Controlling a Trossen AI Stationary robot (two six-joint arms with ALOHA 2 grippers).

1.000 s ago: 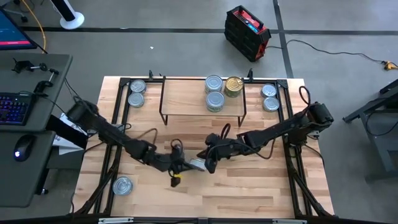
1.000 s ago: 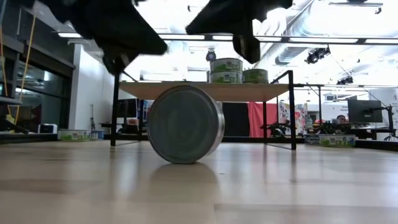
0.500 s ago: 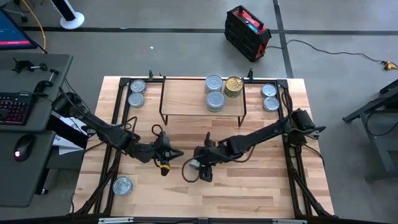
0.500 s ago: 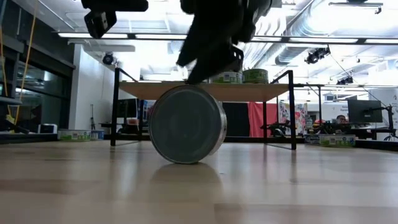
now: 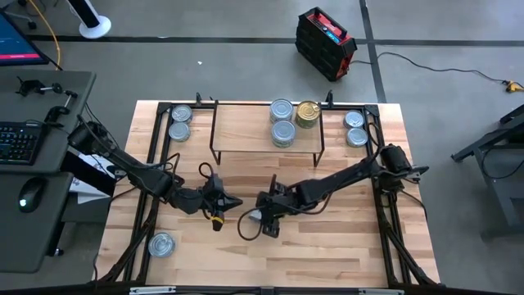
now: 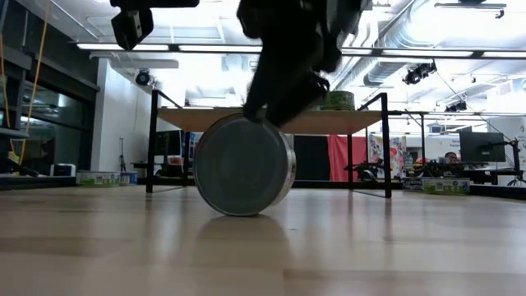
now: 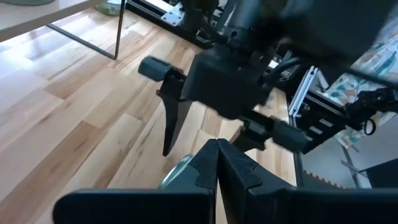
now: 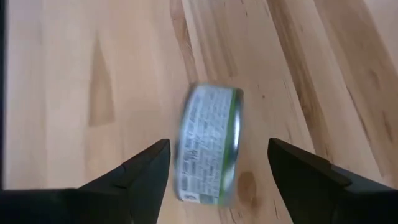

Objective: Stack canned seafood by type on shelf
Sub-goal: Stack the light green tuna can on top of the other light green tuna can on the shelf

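Right gripper [image 8: 217,165] low over on-edge tin [image 8: 208,151], fingers [image 8: 140,171] wide astride it.

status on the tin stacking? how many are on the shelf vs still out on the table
Done: at least four tins sit on the shelf: silver tins and a gold tin. In hand: the right gripper is open around a tin standing on edge at mid-table, not gripping it; the left gripper, shut, waits beside it. Left: that tin, two back-left tins, two back-right tins and one front-left tin.
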